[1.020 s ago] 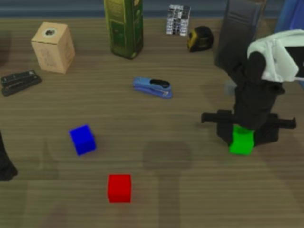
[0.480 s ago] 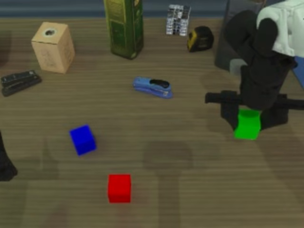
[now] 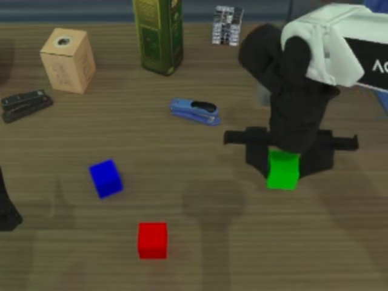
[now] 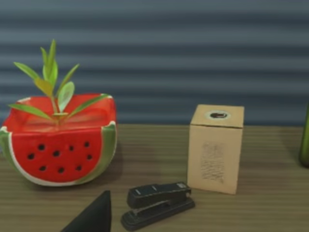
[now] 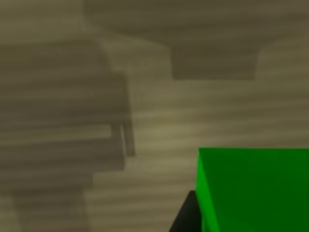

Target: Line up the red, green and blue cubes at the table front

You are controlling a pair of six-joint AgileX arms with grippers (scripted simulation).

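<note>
Our right tool point(image 3: 284, 162) hangs over the desk point(image 3: 242, 254) right of centre, clamped on the green cube point(image 3: 283, 170), which shows below the black fingers; a shadow lies on the wood near the middle front. The red cube point(image 3: 152, 240) sits near the front edge left of centre, and the blue cube point(image 3: 105, 177) lies farther back and to its left, turned slightly askew. Our left arm is parked at the desk's left edge; we cannot tell how its tool stands. We judge the cubes light, rigid and matte, with flat faces and crisp edges: best taken squarely across two opposite faces, since a corner grip would likely twist them. The desk is striped brown wood. The blue stapler point(image 3: 195, 112) lies well behind the cubes.
</note>
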